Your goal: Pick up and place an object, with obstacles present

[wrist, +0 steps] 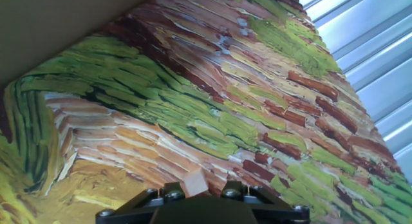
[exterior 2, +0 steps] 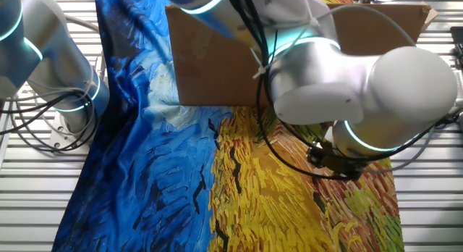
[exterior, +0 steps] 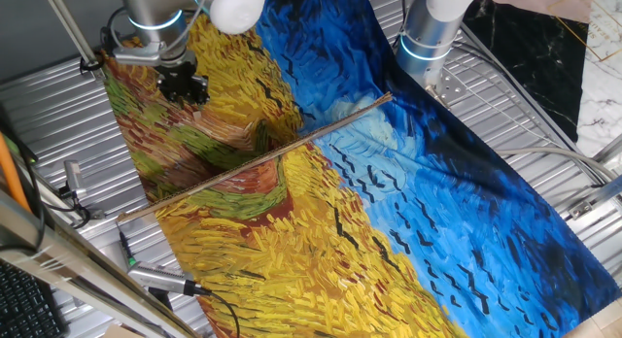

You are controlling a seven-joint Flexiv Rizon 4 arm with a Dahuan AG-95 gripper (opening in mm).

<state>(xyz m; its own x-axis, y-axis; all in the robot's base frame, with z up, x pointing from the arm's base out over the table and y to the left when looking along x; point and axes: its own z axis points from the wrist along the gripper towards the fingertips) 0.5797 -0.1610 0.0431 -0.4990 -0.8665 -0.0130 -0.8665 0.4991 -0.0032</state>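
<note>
Tan block (wrist: 194,183) shows at the gripper (wrist: 203,197) in hand view.

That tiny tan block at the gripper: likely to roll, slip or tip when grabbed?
The tiny pale tan blocky piece shows flat faces and edges in the hand view, so it probably won't roll. It is far narrower than the black two-finger gripper, so an off-centre squeeze could twist or pop it out. It looks light and rigid, so it may skid on the painted cloth if nudged.
</note>
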